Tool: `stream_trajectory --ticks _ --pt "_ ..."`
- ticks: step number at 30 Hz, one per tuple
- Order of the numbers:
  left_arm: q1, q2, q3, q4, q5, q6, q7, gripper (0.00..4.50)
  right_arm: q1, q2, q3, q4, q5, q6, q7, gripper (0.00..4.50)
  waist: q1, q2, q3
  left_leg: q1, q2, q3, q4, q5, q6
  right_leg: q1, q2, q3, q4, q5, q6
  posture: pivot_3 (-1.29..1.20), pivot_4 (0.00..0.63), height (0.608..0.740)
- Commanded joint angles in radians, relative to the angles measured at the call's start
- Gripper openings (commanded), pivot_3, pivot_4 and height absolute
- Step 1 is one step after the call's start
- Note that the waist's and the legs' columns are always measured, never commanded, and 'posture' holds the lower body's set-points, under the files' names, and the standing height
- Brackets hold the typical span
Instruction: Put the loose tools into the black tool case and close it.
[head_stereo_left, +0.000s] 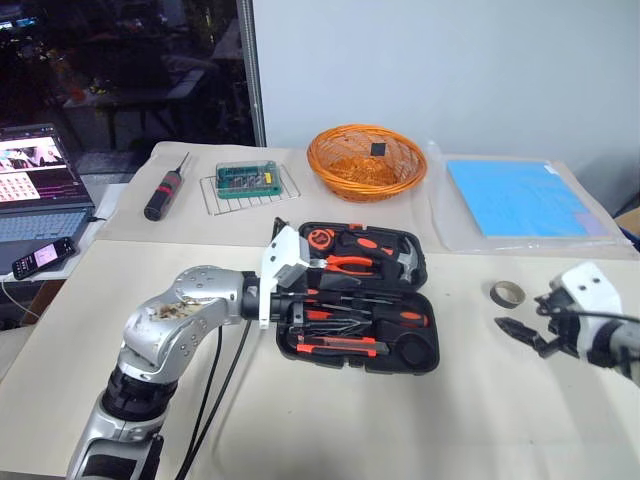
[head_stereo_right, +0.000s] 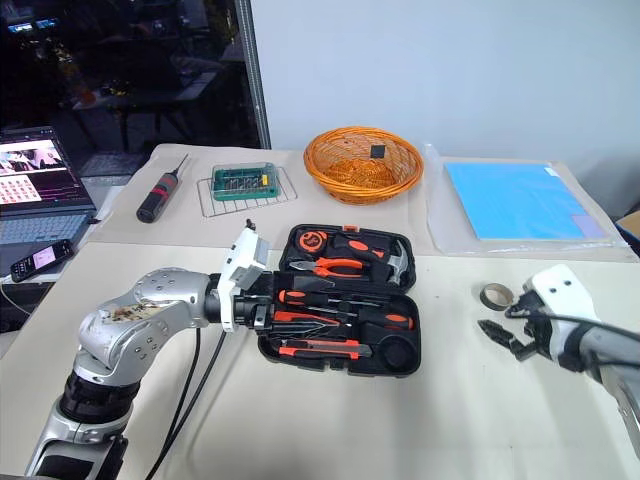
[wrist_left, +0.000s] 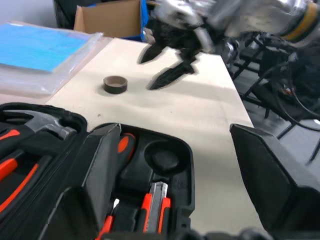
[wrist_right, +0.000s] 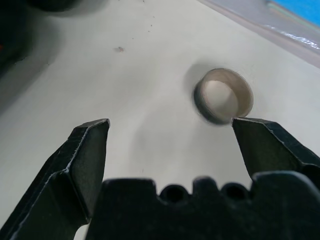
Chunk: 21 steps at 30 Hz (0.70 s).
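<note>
case: black hard-plastic clamshell tool case (head_stereo_left: 360, 300) lies open mid-table on the cream tabletop (head_stereo_left: 420, 420), lid half toward the far side, tray half nearer the robot
tools: slim orange-and-black screwdrivers (head_stereo_left: 365, 315) and a flat orange-and-black utility knife (head_stereo_left: 338, 345) sit in the tray recesses; orange-handled pliers (head_stereo_left: 345, 263) and a hammer (head_stereo_left: 405, 262) sit in the lid half
loose tools: a small grey tape-like ring lying on the table to the right of the case
left gripper: left gripper (head_stereo_left: 296, 305) sits at the case's left edge over the tray; fingers spread with nothing between them, one finger (wrist_left: 272, 175) out over bare table, the other over the recesses in the left wrist view
right gripper: right gripper (head_stereo_left: 522, 332) hovers over bare table well to the right of the case, fingers wide apart, empty, just beside a small grey tape-like ring (head_stereo_left: 507, 293)
clutter: thick black-and-red-handled screwdriver (head_stereo_left: 166, 190), green box of small bits on a wire rack (head_stereo_left: 248, 182), orange wicker basket (head_stereo_left: 365, 160), blue sheet in a clear sleeve (head_stereo_left: 525, 198), all on the far side, apart from the case
step: judged, loading looks unfinished; closing is not yet done
next: likely the right gripper closes on the tape-like ring and brings it to the case, before the lid is shut; tools must lie flat in their recesses or the lid jams
</note>
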Motion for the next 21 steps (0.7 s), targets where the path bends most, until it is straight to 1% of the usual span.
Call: stream_trajectory --ticks 1,5,6,7,8,9,10,14,15,17,18,20,21 --pt "-0.018 0.0 0.014 -0.047 -0.024 0.001 0.036 3.54 -0.132 -0.02 0.11 0.164 -0.089 -0.064 0.055 4.5 0.002 0.0 0.0 0.0 0.0 0.0 0.0 0.0 0.0 0.0 0.0 0.0 0.0 0.0 0.0 0.0 0.15 0.74" --pt "0.008 0.017 0.027 -0.064 -0.021 -0.008 0.064 3.54 -0.303 0.006 0.243 0.371 -0.171 -0.138 0.132 4.5 0.001 0.001 0.001 -0.001 0.0 0.001 -0.001 0.001 -0.001 -0.001 0.001 0.001 -0.001 0.0 0.001 0.0 0.15 0.74" --pt "0.021 0.022 0.03 -0.073 -0.022 -0.009 0.071 3.61 -0.337 0.013 0.273 0.427 -0.193 -0.162 0.152 3.99 0.0 0.001 0.0 -0.001 -0.001 0.001 -0.001 0.001 -0.001 -0.001 0.0 0.001 -0.001 0.001 0.003 0.0 0.15 0.74" --pt "0.031 0.028 0.034 -0.082 -0.023 -0.01 0.076 3.61 -0.365 0.017 0.298 0.471 -0.213 -0.186 0.171 3.81 0.0 0.001 0.0 -0.001 -0.001 0.002 -0.001 0.002 -0.003 -0.001 0.001 0.002 -0.001 0.001 0.004 0.0 0.15 0.74" --pt "0.037 0.03 0.036 -0.086 -0.024 -0.011 0.081 3.61 -0.384 0.02 0.314 0.504 -0.228 -0.205 0.185 3.47 -0.001 0.001 0.001 -0.001 0.0 0.002 -0.001 0.003 -0.005 0.0 0.001 0.001 -0.001 0.002 0.006 0.0 0.15 0.74" --pt "0.047 0.035 0.044 -0.092 -0.026 -0.013 0.086 3.61 -0.408 0.024 0.322 0.531 -0.237 -0.222 0.2 3.04 0.0 0.001 0.001 -0.001 0.0 0.002 -0.001 0.004 -0.006 -0.001 0.001 0.001 -0.001 0.002 0.007 0.0 0.15 0.74" --pt "0.056 0.04 0.049 -0.095 -0.026 -0.016 0.088 3.61 -0.425 0.023 0.329 0.549 -0.244 -0.237 0.218 2.73 0.0 0.001 0.001 -0.001 0.0 0.002 -0.001 0.004 -0.006 -0.001 0.0 0.001 -0.002 0.002 0.008 0.0 0.15 0.74" --pt "0.083 0.053 0.06 -0.103 -0.03 -0.03 0.091 3.61 -0.442 0.005 0.329 0.55 -0.241 -0.254 0.304 1.34 0.001 0.001 0.001 -0.001 0.0 0.003 -0.001 0.004 -0.006 -0.001 0.0 0.001 -0.002 0.002 0.008 0.0 0.15 0.74" --pt "0.085 0.053 0.059 -0.1 -0.03 -0.034 0.092 3.61 -0.44 0.0 0.324 0.55 -0.242 -0.255 0.317 1.09 0.002 0.001 0.001 -0.001 0.0 0.002 -0.001 0.004 -0.006 0.0 0.0 0.001 -0.001 0.002 0.008 0.0 0.15 0.74" --pt "0.093 0.053 0.063 -0.098 -0.038 -0.037 0.088 3.61 -0.422 -0.024 0.295 0.509 -0.222 -0.234 0.357 0.29 0.002 0.001 0.001 -0.001 0.0 0.002 -0.001 0.004 -0.007 0.0 0.0 0.001 -0.001 0.002 0.008 0.0 0.15 0.74" --pt "0.097 0.057 0.065 -0.097 -0.042 -0.04 0.084 3.61 -0.411 -0.04 0.277 0.479 -0.207 -0.215 0.378 0.03 0.003 0.002 0.001 -0.001 0.0 0.002 -0.001 0.004 -0.007 0.0 -0.001 0.001 -0.001 0.002 0.008 0.0 0.15 0.74" --pt "0.109 0.068 0.068 -0.094 -0.046 -0.05 0.071 3.61 -0.388 -0.071 0.241 0.408 -0.166 -0.151 0.414 0.03 0.002 0.004 0.002 -0.001 0.0 0.003 -0.001 0.004 -0.007 0.0 -0.001 0.001 -0.001 0.002 0.008 0.0 0.15 0.74" --pt "0.117 0.081 0.075 -0.093 -0.054 -0.053 0.059 3.61 -0.357 -0.104 0.203 0.32 -0.126 -0.098 0.443 0.03 0.002 0.004 0.002 -0.001 0.0 0.003 -0.001 0.004 -0.007 -0.001 -0.001 0.001 -0.001 0.002 0.008 0.0 0.15 0.74"
